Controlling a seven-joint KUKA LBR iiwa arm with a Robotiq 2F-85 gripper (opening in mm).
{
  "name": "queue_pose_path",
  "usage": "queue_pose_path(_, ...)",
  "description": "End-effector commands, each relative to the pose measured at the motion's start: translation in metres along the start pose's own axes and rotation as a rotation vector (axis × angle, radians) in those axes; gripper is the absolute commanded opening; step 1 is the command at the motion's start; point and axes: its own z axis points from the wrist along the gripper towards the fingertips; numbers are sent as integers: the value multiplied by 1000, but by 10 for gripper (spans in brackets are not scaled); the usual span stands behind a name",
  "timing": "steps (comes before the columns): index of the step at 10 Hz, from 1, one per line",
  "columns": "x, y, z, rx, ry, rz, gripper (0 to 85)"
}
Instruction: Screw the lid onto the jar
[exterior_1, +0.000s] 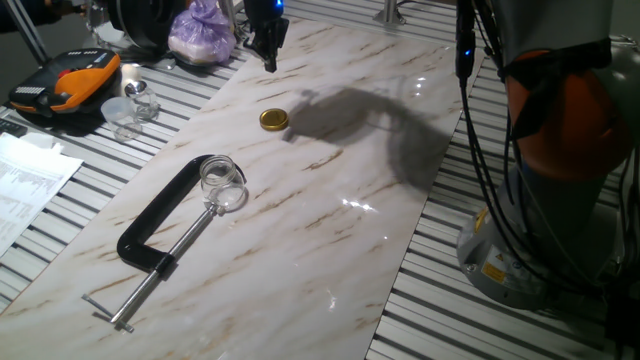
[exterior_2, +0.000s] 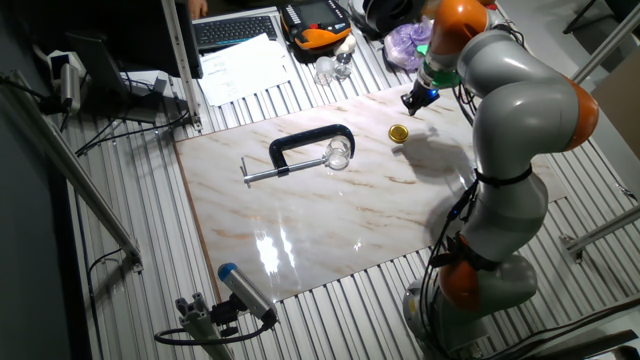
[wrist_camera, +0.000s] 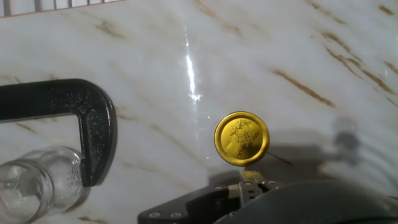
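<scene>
Nearest the one fixed view: black C-clamp (exterior_1: 160, 225) lying flat on the marble tabletop (exterior_1: 330, 230), screw handle toward the table edge. The jar (exterior_1: 222, 180) sits in the clamp's mouth, held between frame and screw pad. Mouth open, nothing on the threads.

Farther back: the lid (exterior_1: 274, 120) rests flat on the marble, gold face up, well apart from the jar. Hand view confirms it lying free, nothing touching it.

Farther still: the gripper (exterior_1: 268, 50) hangs above the table, beyond the lid and clear of it. Fingertips appear close together with nothing between them; whether fully closed, cannot tell from these views.

Back edge: orange-black case (exterior_1: 65, 85), clear cups (exterior_1: 130, 110), purple bag (exterior_1: 203, 30), papers (exterior_1: 25, 185) off the slab at left.

Progress, as judged: jar fixed and ready, otherwise nothing done. Lid not yet grasped. Left: pick up the lid, carry it to the jar, seat it square on the mouth, turn it down.
</scene>
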Motion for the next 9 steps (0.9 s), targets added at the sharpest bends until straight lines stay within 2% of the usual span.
queue_pose_path(1, 0, 0, 0, 7, 8, 9, 0)
queue_pose_path(2, 0, 0, 0, 3, 17, 11, 0)
queue_pose_path(4, 0, 0, 0, 17, 21, -2, 0)
queue_pose_path(7, 0, 0, 0, 16, 39, -50, 0)
queue_pose_path(8, 0, 0, 0, 9, 33, -57, 0)
queue_pose_path(9, 1, -1, 2, 7, 3, -86, 0)
